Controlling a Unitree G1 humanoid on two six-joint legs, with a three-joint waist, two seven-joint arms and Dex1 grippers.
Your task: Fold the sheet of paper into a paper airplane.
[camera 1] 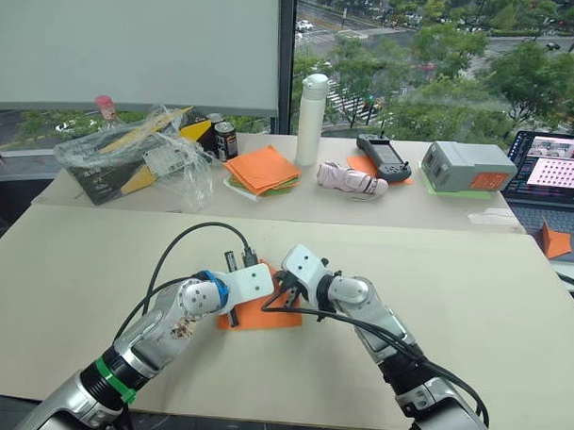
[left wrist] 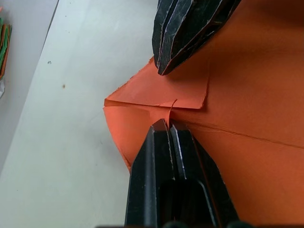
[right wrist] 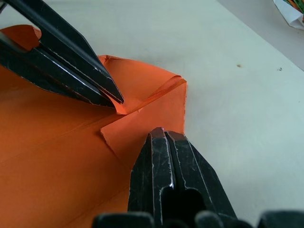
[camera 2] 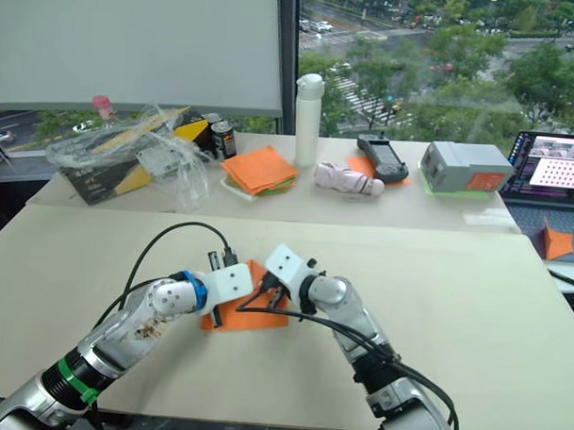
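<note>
one orange sheet of paper (left wrist: 247,109) — two grippers, left gripper (left wrist: 165,127), right gripper (right wrist: 164,134), jaws closed.

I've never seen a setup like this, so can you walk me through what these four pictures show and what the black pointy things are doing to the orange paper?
This is a two-armed humanoid robot. Two pictures come from cameras in its head, looking down over its arms at a table. The other two come from cameras on each wrist, looking along the black fingers. The left pincer and right pincer are both shut, tips pressing on the orange sheet of paper, which already has creases and folded corners. On the farther table lie a stack of orange and green sheets, a white bottle and a laptop.
</note>
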